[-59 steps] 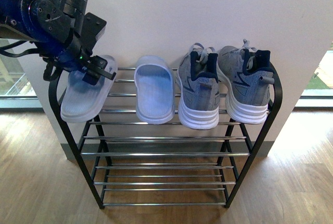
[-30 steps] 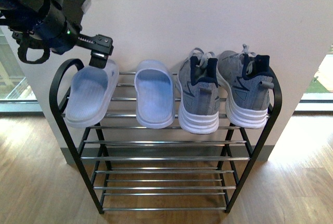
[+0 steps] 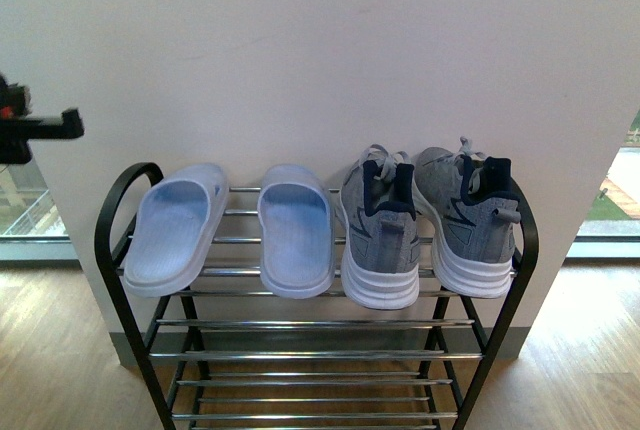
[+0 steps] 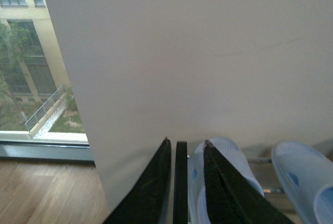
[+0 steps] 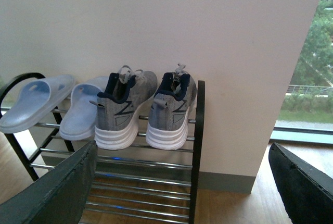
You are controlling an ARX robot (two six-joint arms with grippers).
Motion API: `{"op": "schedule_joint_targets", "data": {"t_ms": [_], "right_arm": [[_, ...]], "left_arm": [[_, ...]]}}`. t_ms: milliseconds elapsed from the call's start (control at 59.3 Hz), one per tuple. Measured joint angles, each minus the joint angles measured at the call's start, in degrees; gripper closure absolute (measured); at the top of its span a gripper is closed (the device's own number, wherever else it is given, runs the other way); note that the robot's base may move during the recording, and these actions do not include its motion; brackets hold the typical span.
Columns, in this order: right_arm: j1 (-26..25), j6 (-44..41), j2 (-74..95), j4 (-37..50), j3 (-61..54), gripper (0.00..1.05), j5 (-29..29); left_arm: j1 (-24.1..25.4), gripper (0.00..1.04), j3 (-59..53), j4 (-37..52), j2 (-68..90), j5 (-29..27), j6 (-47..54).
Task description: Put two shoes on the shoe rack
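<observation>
On the top tier of the shoe rack [image 3: 113,212] lie two pale blue slides [image 3: 176,225] [image 3: 297,228], and beside them stand two grey sneakers [image 3: 380,235] [image 3: 463,215], heels toward me. My left gripper [image 3: 62,125] shows only at the far left edge, above and left of the rack, open and holding nothing. In the left wrist view its fingers [image 4: 158,185] straddle the line of the rack's side frame [image 4: 180,182], with one slide [image 4: 231,159] just past them. My right gripper [image 5: 183,146] is wide open, well back from the sneakers [image 5: 122,107] and the rack [image 5: 198,130].
A white wall [image 3: 330,50] rises directly behind the rack. Lower chrome bar tiers [image 3: 310,355] are bare. Wood floor [image 3: 590,350] spreads to both sides, with windows at the far left and right.
The left gripper has let go of the left slide, risen and drawn away to the left edge of the view. That slide now rests flat on the top tier.
</observation>
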Motion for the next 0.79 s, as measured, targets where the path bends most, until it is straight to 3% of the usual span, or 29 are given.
{"op": "schedule_joint_targets", "data": {"t_ms": [51, 439, 573, 793], "right_arm": [[0.0, 0.0, 0.0, 0.0, 0.0, 0.09, 0.0], [0.0, 0.0, 0.0, 0.0, 0.0, 0.09, 0.0], [0.0, 0.0, 0.0, 0.0, 0.0, 0.09, 0.0], [0.0, 0.0, 0.0, 0.0, 0.0, 0.09, 0.0]], "left_arm": [[0.3, 1.04, -3.3, 0.4, -2.1, 0.6, -0.1], [2.7, 1.03, -18.1, 0.6, -16.6, 2.6, -0.2], [4.8, 1.03, -21.9, -1.0, -22.0, 6.1, -0.2], [6.3, 1.03, -27.0, -5.6, -31.5, 6.3, -0.2]]}}
